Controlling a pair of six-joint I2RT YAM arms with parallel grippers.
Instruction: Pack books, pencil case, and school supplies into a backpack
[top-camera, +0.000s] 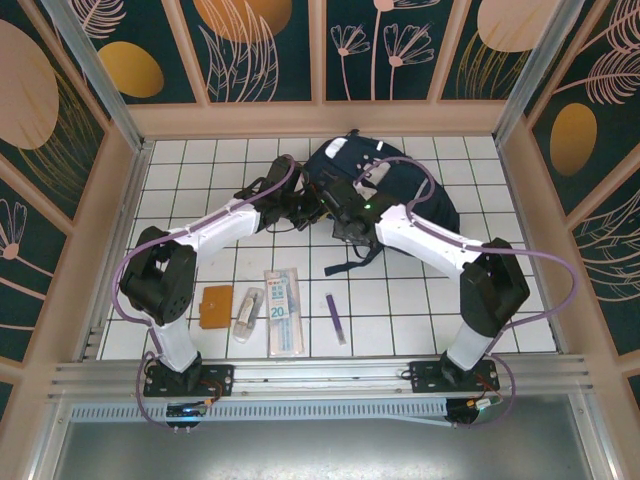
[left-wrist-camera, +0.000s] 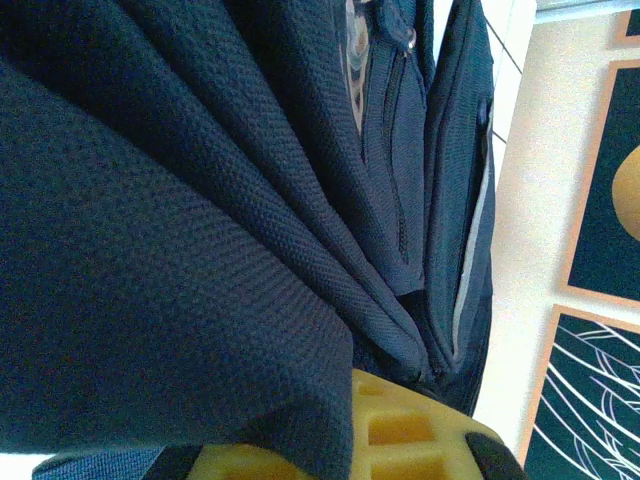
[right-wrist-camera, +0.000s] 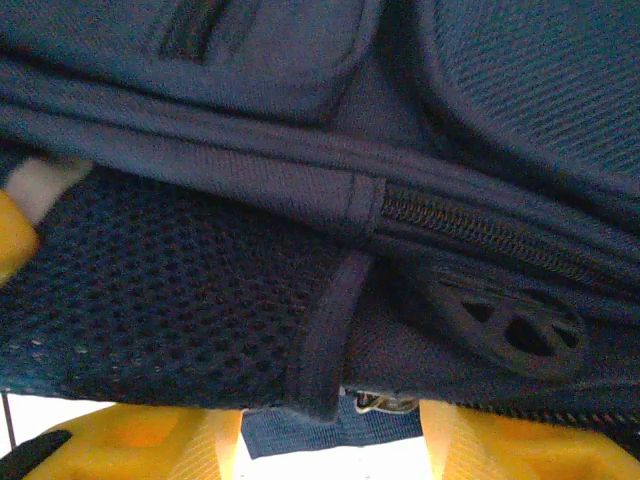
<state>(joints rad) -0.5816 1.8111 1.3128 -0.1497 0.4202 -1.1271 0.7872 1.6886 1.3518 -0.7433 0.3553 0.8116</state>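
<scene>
The navy backpack (top-camera: 345, 160) lies at the back middle of the table. My left gripper (top-camera: 308, 207) is at its left edge, shut on a fold of its fabric (left-wrist-camera: 300, 360); the fold drapes over the yellow fingers (left-wrist-camera: 420, 430). My right gripper (top-camera: 345, 218) is pressed against the front mesh pocket (right-wrist-camera: 170, 290), its jaws apart under the mesh and a zipper (right-wrist-camera: 480, 235). On the near tiles lie an orange-brown book (top-camera: 217, 305), a clear-greyish packet (top-camera: 248, 313), a long clear pack labelled "20" (top-camera: 283, 310) and a purple pen (top-camera: 335, 318). The pencil case is out of view.
Tall dark teal patterned walls in beige frames (top-camera: 120, 220) ring the tiled table on three sides. A metal rail (top-camera: 320, 375) with both arm bases runs along the near edge. A loose backpack strap (top-camera: 350, 262) trails toward the middle tiles.
</scene>
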